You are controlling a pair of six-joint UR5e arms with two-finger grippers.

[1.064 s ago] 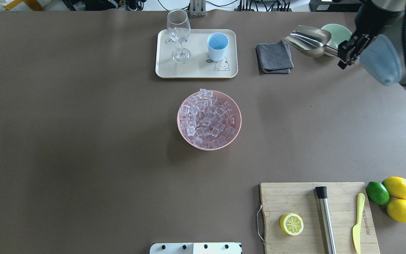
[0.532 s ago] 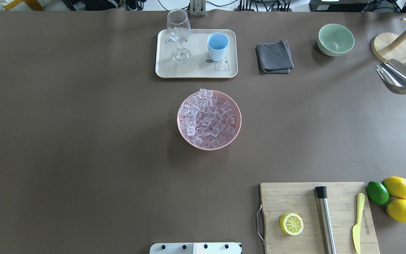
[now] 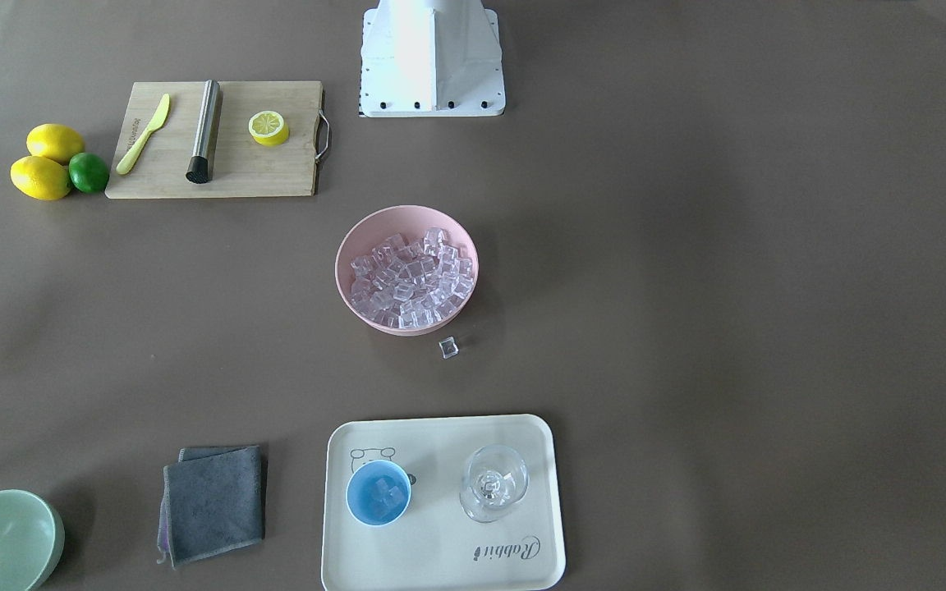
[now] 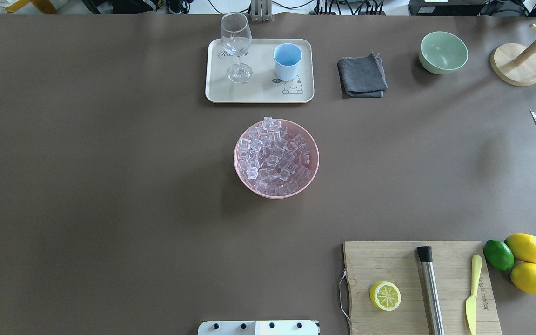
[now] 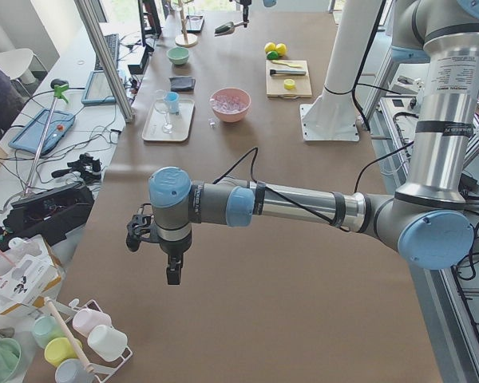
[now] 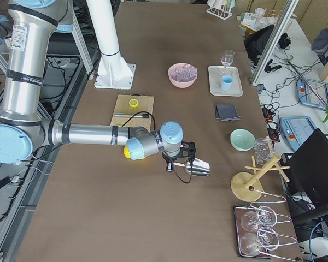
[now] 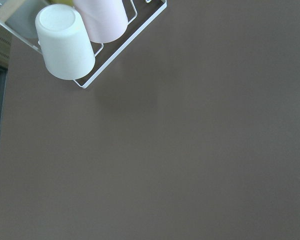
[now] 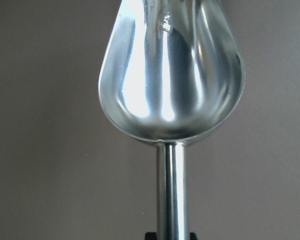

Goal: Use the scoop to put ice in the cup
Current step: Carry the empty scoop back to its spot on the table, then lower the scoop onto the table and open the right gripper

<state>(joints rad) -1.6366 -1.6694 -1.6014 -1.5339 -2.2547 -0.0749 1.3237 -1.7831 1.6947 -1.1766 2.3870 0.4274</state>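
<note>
While the steel scoop (image 8: 170, 75) gleams, clear cubed ice (image 3: 389, 494) lies in the cup (image 3: 351, 497).

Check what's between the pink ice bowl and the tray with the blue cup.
One stray ice cube on the table, close by the pink bowl; the rest of the stretch to the tray is bare. Front-facing view shows it.

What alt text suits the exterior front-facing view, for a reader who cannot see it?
A small light-blue cup holding clear ice cubes stands on a cream tray beside a clear stemmed glass. Farther up, a round pink bowl is full of ice, with one loose cube on the brown table beside it.
</note>
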